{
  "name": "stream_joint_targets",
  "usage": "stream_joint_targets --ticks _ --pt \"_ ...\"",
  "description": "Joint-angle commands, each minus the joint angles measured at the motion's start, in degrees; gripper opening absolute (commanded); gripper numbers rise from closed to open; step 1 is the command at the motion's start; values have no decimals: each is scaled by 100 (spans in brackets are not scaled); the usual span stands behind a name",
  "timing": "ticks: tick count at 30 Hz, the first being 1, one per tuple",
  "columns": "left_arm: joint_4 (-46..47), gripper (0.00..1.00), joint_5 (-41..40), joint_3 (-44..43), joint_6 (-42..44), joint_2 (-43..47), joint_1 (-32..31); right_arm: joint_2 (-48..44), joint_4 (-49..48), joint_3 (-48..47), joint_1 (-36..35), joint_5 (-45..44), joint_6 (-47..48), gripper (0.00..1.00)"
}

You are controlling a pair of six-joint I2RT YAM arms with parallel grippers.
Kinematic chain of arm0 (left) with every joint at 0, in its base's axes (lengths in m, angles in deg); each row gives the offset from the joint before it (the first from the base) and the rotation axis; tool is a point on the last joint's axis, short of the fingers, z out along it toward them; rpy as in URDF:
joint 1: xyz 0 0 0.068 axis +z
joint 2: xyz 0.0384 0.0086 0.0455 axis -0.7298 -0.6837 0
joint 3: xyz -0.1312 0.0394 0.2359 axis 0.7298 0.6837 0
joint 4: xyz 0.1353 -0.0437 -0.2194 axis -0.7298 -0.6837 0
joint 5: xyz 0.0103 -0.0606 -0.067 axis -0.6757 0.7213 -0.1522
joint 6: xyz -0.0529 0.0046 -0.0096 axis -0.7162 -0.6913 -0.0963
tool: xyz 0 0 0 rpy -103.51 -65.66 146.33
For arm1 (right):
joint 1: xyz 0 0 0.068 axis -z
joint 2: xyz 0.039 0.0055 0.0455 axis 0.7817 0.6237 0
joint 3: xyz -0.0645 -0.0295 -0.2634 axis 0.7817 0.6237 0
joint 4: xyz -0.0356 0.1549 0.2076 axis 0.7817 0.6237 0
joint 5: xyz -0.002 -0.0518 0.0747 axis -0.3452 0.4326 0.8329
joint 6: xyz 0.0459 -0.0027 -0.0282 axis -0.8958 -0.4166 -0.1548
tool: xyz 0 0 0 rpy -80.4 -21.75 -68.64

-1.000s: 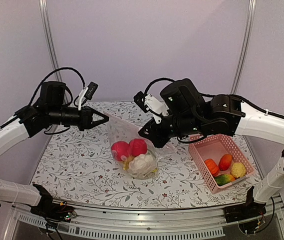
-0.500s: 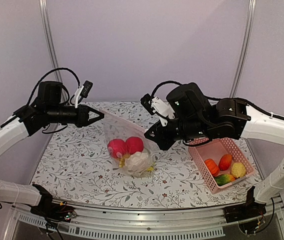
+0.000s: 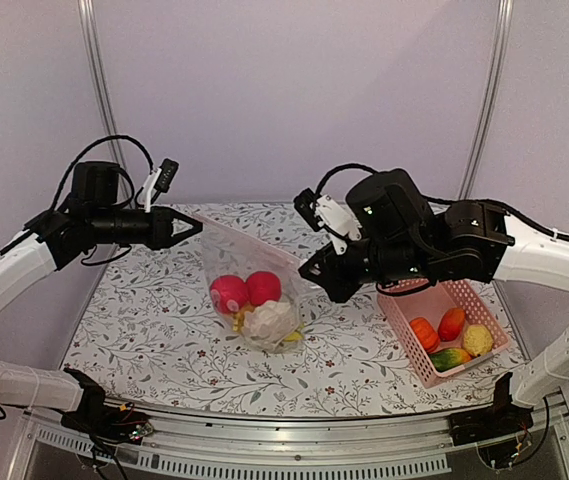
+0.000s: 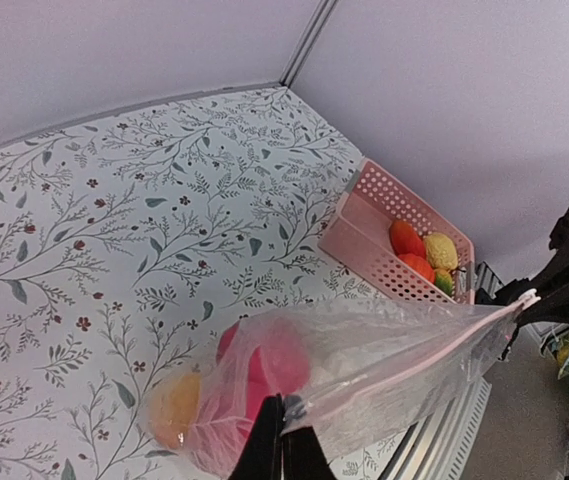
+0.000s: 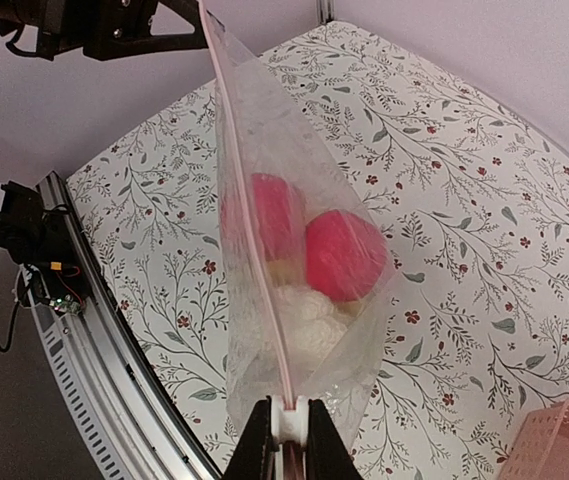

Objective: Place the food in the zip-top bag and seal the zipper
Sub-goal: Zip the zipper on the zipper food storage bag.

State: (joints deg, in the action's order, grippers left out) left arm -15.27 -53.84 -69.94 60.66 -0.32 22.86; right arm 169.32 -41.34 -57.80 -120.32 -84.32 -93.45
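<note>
Plastic, clear and floppy, forms the zip-top bag (image 3: 226, 262), which in the top view hangs stretched between the left claw (image 3: 196, 222) and the right claw (image 3: 316, 270), its pale pink zipper (image 3: 254, 246) drawn taut from one to the other. Below that line sag two red fruits (image 3: 230, 293) and a white cauliflower (image 3: 272, 320); whether the bag's bottom touches the counter (image 3: 134, 320) is unclear. A pink basket (image 3: 400, 312) to the right of the right claw holds orange, yellow and green pieces (image 3: 452, 324). The counter has a leaf-sprig print, and plain lilac walls stand behind. From the left wrist, the left claw (image 4: 282, 445) is pinched together on a bag corner at the frame's bottom edge, its fingers cut off. A red fruit blurs through the film just above it, beside a yellow piece (image 4: 174, 405). From the right wrist, the right claw (image 5: 286, 445) is clamped on the zipper at the white slider tab (image 5: 284, 408). The strip runs away towards the left claw, and the fruit lies beyond the fingers.
</note>
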Motion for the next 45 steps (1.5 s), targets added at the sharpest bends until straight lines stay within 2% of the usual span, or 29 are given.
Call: stream_joint_targets --ticks 1,25,32,33,37,39,42,45 --pt "177 0 -517 88 -80 89 338 -279 437 143 -23 -190 -107 0" --pt "228 0 -470 119 -136 132 490 -485 459 342 -22 -321 -213 0" --pt "337 1 6 107 -134 35 481 -411 364 259 -24 -482 -269 0" --pt "348 9 134 92 -122 22 474 -383 338 234 -23 -515 -290 0" --pt "381 59 296 84 -111 46 417 -207 269 72 -20 -738 -373 1" --pt "412 77 228 112 -109 117 416 -94 282 -17 -14 -925 -418 1" --pt "490 89 90 188 -107 283 424 40 354 -128 38 -1293 -570 3" --pt "555 94 -112 266 -126 438 430 83 432 -112 338 -1328 -964 4"
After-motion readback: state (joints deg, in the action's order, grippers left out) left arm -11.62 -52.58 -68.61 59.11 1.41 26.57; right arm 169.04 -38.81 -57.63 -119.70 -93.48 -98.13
